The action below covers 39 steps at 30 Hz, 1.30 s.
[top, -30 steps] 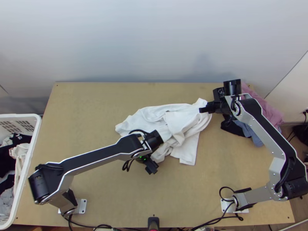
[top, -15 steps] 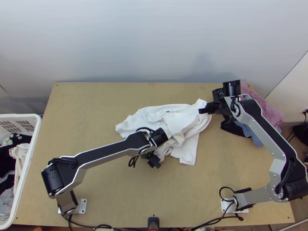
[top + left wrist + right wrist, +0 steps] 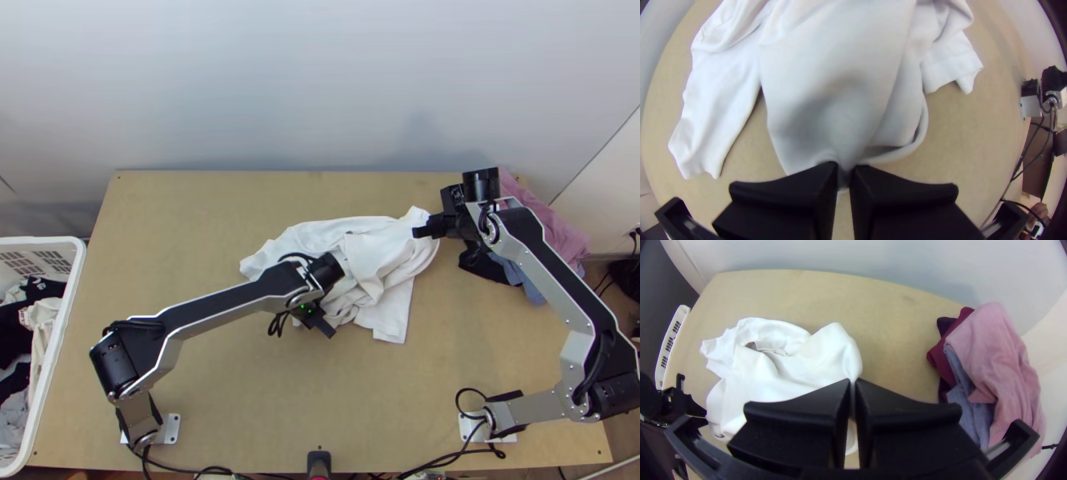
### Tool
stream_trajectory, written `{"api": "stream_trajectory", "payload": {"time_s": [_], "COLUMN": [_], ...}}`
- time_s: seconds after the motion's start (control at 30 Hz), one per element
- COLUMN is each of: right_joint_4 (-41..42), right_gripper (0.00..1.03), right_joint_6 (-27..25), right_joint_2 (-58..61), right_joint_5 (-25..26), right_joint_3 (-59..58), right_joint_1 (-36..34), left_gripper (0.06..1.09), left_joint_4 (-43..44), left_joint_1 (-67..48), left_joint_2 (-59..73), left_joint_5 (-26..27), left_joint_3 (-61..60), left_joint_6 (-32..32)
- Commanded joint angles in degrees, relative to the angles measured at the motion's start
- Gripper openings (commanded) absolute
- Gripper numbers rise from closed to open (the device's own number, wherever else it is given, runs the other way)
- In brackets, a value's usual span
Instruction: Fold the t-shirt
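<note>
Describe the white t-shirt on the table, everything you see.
The white t-shirt is plain, of soft-looking cloth. It lies bunched and creased around the middle of the table, unfolded, with a sleeve-like end sticking out. The left pincer grips one part, the right pincer another.

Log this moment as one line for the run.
left gripper: pinching white shirt | right gripper: pinching it too | white shirt: bunched | fold: not yet made

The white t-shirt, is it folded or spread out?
Neither: the white t-shirt lies bunched. It is heaped in loose creases, with one edge sticking out, and both grippers pinch it.
</note>
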Motion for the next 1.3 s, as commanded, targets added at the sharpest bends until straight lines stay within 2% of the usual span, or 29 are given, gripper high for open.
{"api": "stream_trajectory", "payload": {"time_s": [0.0,0.03,0.17,0.2,0.23,0.3,0.4,0.43,0.53,0.73,0.9,1.0,1.17,1.27], "right_joint_4": [0.0,-0.1,-1.8,-2.7,-4.0,-6.7,-10.8,-11.9,-12.4,-13.2,-13.2,-13.1,-13.1,-13.1], "right_gripper": [0.06,0.12,0.13,0.14,0.21,0.41,0.88,0.97,0.99,0.99,0.99,0.99,0.99,0.99], "right_joint_6": [-0.2,-0.2,-0.2,-0.4,-0.7,-1.0,-0.9,-0.7,-0.4,-0.2,-0.1,0.0,0.0,0.0], "right_joint_2": [-0.8,-1.3,-3.4,-3.8,-4.2,-4.6,-4.6,-4.4,-4.4,-4.5,-2.7,-0.2,2.6,4.3], "right_joint_5": [-0.1,-0.1,-0.1,-0.3,-0.4,-0.4,-0.5,-0.5,-0.5,-0.6,-0.6,-0.6,-0.5,-0.5], "right_joint_3": [-0.3,-0.5,-0.9,-1.0,-1.0,-1.0,-1.2,-1.3,-2.1,-2.6,-2.0,-1.6,-0.6,1.0], "right_joint_1": [0.0,0.2,1.1,1.7,2.1,2.3,2.3,2.1,1.4,2.4,3.8,4.9,7.6,9.5], "left_gripper": [0.19,0.15,0.14,0.10,0.10,0.10,0.10,0.10,0.10,0.10,0.10,0.10,0.10,0.11], "left_joint_4": [0.2,0.0,-1.7,-2.6,-3.5,-5.2,-8.8,-9.7,-14.6,-31.4,-31.8,-31.4,-31.5,-31.2], "left_joint_1": [6.1,7.5,13.0,14.1,15.0,16.7,18.9,19.8,23.1,29.4,34.4,41.9,57.4,59.6], "left_joint_2": [-2.5,-3.4,-7.9,-9.0,-10.3,-12.7,-15.5,-16.5,-18.2,-18.2,-22.8,-21.4,-14.3,-13.8], "left_joint_5": [11.4,13.7,19.9,20.9,21.6,23.0,23.9,24.0,25.4,27.4,27.8,32.3,30.8,28.5], "left_joint_3": [0.1,0.2,-0.4,-0.4,-0.6,-1.0,-0.9,-0.7,1.7,12.8,15.0,16.7,23.5,20.7], "left_joint_6": [3.2,3.8,6.8,7.8,8.7,10.8,14.5,15.4,19.6,31.0,33.2,35.1,38.8,40.8]}}
